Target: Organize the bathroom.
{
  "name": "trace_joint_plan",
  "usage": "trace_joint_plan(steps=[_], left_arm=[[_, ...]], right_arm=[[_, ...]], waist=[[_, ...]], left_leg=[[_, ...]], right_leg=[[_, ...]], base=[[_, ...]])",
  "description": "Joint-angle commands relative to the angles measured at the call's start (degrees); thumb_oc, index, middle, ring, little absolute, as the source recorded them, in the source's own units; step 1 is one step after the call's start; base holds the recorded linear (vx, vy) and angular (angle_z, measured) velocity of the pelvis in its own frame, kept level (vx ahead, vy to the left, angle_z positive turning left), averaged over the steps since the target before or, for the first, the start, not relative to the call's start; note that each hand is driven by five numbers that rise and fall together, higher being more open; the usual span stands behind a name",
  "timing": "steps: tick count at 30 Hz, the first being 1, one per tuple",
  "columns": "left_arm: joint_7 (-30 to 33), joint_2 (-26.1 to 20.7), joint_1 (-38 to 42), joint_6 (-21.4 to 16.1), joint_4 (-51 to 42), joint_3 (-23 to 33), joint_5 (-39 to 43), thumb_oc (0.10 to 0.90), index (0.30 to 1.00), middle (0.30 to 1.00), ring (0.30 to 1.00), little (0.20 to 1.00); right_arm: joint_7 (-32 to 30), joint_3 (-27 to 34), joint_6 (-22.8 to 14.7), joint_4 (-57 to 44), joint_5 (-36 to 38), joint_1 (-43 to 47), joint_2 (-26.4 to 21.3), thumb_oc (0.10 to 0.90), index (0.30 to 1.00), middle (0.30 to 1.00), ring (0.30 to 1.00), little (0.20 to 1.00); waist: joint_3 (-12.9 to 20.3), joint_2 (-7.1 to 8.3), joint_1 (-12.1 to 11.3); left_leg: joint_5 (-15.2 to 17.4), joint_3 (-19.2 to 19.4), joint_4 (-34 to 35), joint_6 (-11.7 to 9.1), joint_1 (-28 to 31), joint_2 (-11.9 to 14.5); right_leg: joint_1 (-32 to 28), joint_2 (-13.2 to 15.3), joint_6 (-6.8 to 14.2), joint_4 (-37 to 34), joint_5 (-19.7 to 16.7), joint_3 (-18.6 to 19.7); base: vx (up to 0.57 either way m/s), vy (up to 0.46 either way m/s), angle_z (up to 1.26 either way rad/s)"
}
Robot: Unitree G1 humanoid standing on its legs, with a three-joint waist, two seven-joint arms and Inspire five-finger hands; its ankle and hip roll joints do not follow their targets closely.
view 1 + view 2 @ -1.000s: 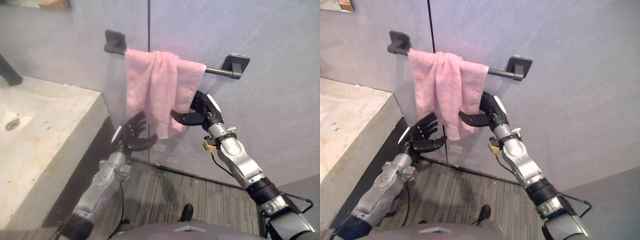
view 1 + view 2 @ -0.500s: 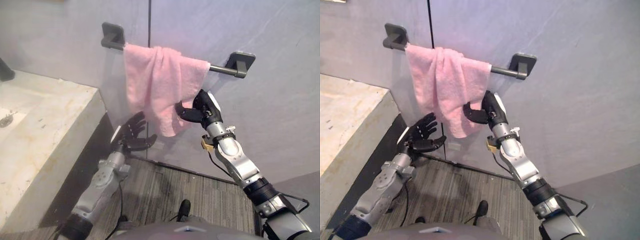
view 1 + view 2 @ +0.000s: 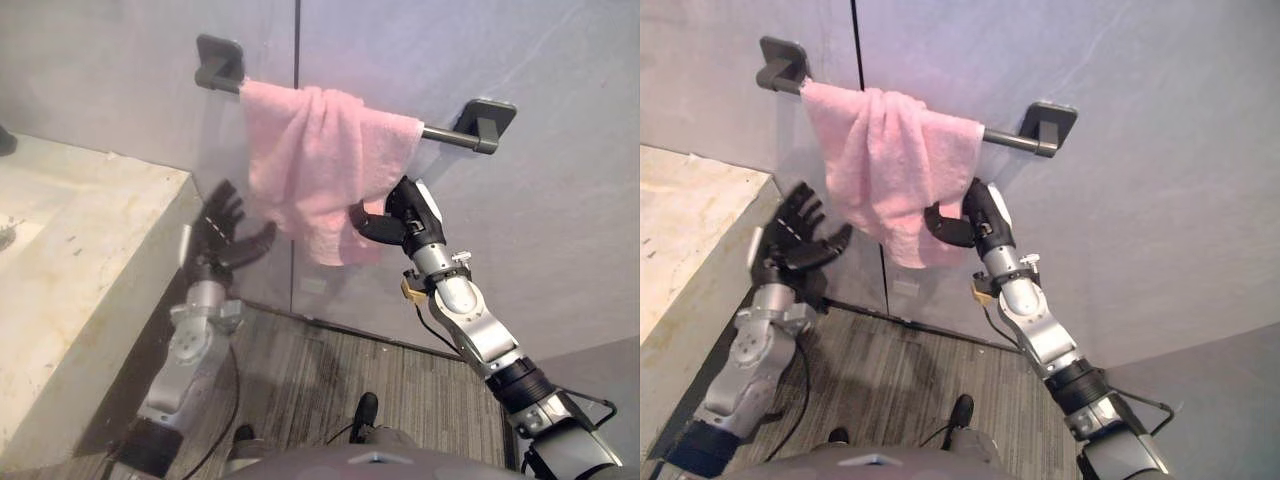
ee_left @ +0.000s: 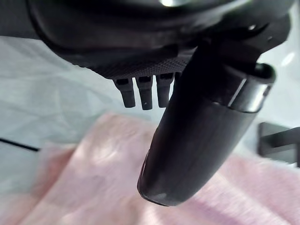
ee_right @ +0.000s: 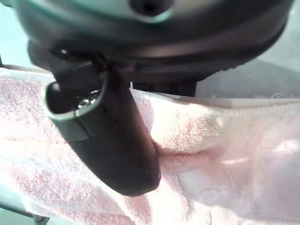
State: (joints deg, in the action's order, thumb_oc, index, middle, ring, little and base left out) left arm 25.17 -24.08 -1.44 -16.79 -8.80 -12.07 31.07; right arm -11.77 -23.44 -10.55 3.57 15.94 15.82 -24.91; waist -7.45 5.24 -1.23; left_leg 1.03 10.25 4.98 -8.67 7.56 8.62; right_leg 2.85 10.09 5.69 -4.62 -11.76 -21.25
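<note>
— Where's your towel (image 3: 325,165)?

— Draped bunched over the rail (image 3: 448,135), on the wall right of the counter (image 3: 70,260).

— Your hands?

— Right hand (image 3: 400,215) pinches the towel's lower right edge, thumb against cloth. Left hand (image 3: 222,230) hangs beside the towel, fingers spread, clear of it.

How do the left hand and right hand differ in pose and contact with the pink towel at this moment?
The left hand is spread open, fingers straight, clear of the pink towel to its right; the right hand pinches the towel's right edge, thumb over the cloth. The left hand sits beside the counter; the right hand sits below the towel bar. Both are dark and raised toward the wall.
</note>
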Motion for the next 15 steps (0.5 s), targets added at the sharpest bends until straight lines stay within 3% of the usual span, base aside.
trace_joint_plan(steps=[1, 5, 15], left_arm=[[3.0, -0.2, 9.5, -8.3, -6.5, -1.0, -8.1, 0.800, 0.900, 0.900, 0.900, 0.900], [3.3, -0.6, 10.7, -7.1, -7.5, -0.3, -8.3, 0.800, 0.900, 0.900, 0.900, 0.900], [-6.6, -1.8, 13.3, -0.8, -5.9, -2.5, -5.5, 0.800, 0.900, 0.900, 0.900, 0.900]], right_arm=[[-3.9, 6.6, -2.9, -1.8, -1.9, 4.5, -1.9, 0.400, 0.300, 0.300, 0.300, 0.300], [-3.4, 6.4, -2.6, -1.6, -2.1, 3.9, -1.9, 0.400, 0.300, 0.300, 0.300, 0.300], [-1.5, 5.0, -3.7, 0.6, -1.2, 4.6, -1.6, 0.400, 0.300, 0.300, 0.300, 0.300]], waist=[[2.6, -2.11, -0.2], [2.8, -2.15, 0.0], [3.3, -2.84, 0.9]], left_leg=[[2.0, 4.9, 0.0, 6.0, -0.6, -5.6], [2.2, 4.9, 0.0, 6.1, -0.4, -5.8], [2.2, 5.2, 0.0, 6.2, 0.1, -6.1]], right_leg=[[-6.2, 2.5, 8.0, 0.1, 5.3, -1.1], [-6.3, 2.5, 8.1, 0.2, 5.5, -1.0], [-6.6, 2.3, 8.2, 0.2, 6.0, -0.3]], base=[[0.00, 0.000, 0.00], [0.00, 0.000, 0.00], [0.00, 0.003, 0.00]])
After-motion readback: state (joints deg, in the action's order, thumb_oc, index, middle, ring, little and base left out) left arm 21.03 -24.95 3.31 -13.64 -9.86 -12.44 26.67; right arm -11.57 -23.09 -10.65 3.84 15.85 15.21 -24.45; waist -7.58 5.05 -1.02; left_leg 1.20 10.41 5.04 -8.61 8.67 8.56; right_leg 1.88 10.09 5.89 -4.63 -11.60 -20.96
